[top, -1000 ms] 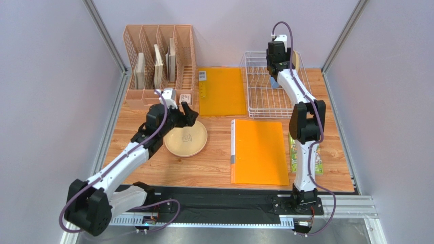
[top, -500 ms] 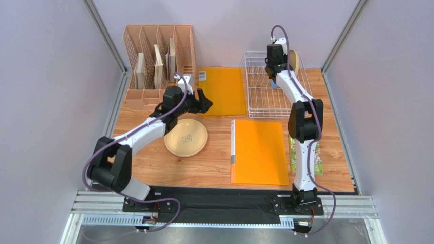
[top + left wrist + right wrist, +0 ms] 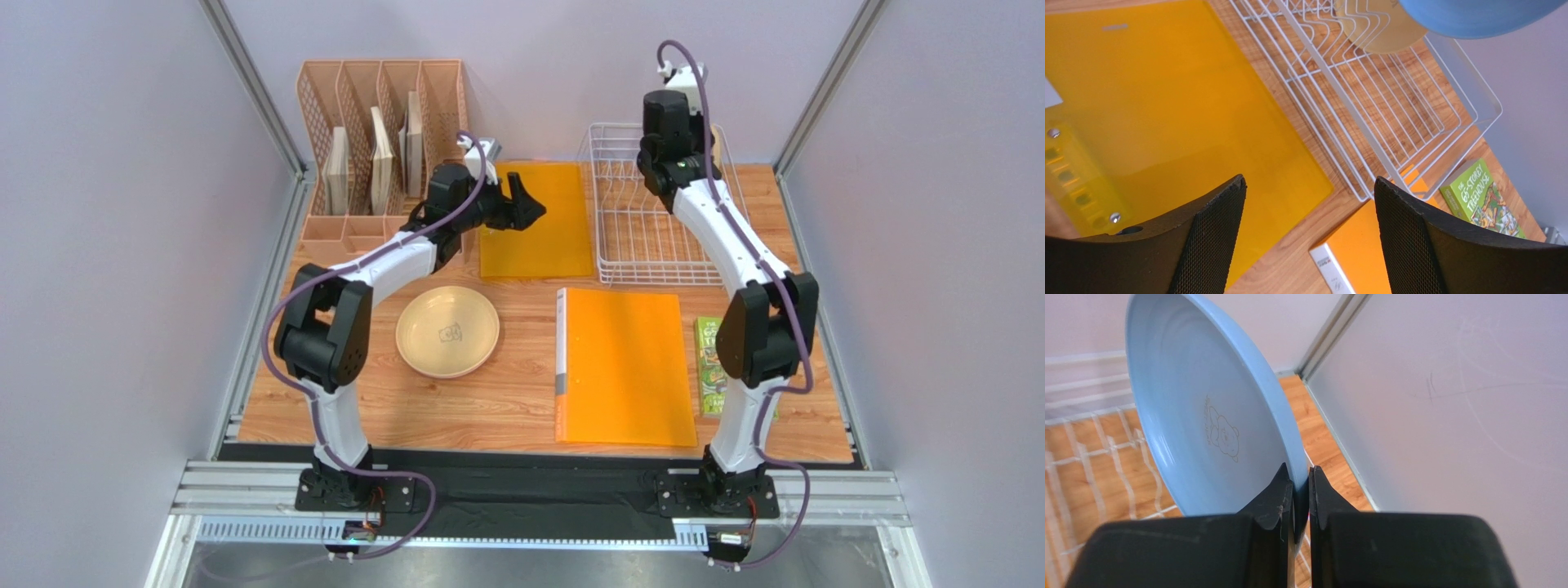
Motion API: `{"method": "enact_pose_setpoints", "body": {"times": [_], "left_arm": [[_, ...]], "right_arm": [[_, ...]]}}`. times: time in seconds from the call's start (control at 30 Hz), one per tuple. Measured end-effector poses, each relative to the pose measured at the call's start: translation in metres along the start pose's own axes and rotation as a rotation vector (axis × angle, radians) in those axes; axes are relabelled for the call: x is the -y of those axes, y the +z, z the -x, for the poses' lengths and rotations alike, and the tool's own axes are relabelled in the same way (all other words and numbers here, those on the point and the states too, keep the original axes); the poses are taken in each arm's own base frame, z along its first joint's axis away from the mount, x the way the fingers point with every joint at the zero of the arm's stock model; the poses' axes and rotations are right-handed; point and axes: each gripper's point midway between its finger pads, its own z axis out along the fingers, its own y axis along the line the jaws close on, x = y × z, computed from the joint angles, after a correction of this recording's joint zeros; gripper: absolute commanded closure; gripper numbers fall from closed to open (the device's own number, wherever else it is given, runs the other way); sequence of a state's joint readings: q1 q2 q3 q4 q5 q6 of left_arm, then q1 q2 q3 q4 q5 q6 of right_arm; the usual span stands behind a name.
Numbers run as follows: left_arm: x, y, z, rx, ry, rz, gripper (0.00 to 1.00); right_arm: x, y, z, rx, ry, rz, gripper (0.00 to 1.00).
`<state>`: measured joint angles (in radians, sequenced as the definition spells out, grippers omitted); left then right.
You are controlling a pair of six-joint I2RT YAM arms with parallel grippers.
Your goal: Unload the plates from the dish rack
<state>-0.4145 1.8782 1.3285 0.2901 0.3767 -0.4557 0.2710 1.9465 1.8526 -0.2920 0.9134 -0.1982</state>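
Right gripper (image 3: 1296, 478) is clamped on the rim of the blue plate (image 3: 1211, 429) and has hoisted it up out of the dish rack (image 3: 638, 245)! Left gripper (image 3: 1309, 190), jaws wide and empty, has swung away from the beige plate (image 3: 448, 331) lying on the bench (image 3: 368, 404), toward the rack. One tan plate (image 3: 1379, 27) is left standing in there.

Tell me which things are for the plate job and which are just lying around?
For the job: blue plate in the right tool, tan plate in the dish rack, beige plate on the table.
Just lying about: orange folder, orange binder, green book, peach organizer.
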Motion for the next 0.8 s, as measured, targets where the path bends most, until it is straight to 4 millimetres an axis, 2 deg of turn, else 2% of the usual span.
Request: {"method": "enact_pose_setpoints", "body": {"times": [0.07,0.17,0.3,0.37,0.43,0.63,0.7,0.8], "left_arm": [[0.001,0.009,0.001,0.002,-0.011,-0.021,0.18],[0.004,0.021,0.004,0.013,-0.037,-0.062,0.18],[0.01,0.03,0.005,0.027,-0.075,-0.118,0.17],[0.014,0.032,0.006,0.033,-0.093,-0.143,0.17],[0.018,0.033,0.009,0.044,-0.107,-0.166,0.17],[0.029,0.033,0.024,0.084,-0.11,-0.213,0.17],[0.03,0.033,0.026,0.091,-0.108,-0.217,0.18],[0.03,0.033,0.026,0.095,-0.106,-0.216,0.17]], "right_arm": [[0.013,-0.019,0.02,0.038,0.073,0.022,1.0],[0.026,-0.045,0.033,0.067,0.161,0.079,1.0],[0.031,-0.067,0.026,0.05,0.239,0.177,1.0],[0.024,-0.074,0.014,0.021,0.255,0.235,1.0],[0.01,-0.079,-0.007,-0.025,0.261,0.31,1.0],[-0.042,-0.096,-0.074,-0.215,0.29,0.547,1.0],[-0.053,-0.105,-0.085,-0.258,0.336,0.618,1.0],[-0.057,-0.118,-0.098,-0.303,0.394,0.692,1.0]]}}
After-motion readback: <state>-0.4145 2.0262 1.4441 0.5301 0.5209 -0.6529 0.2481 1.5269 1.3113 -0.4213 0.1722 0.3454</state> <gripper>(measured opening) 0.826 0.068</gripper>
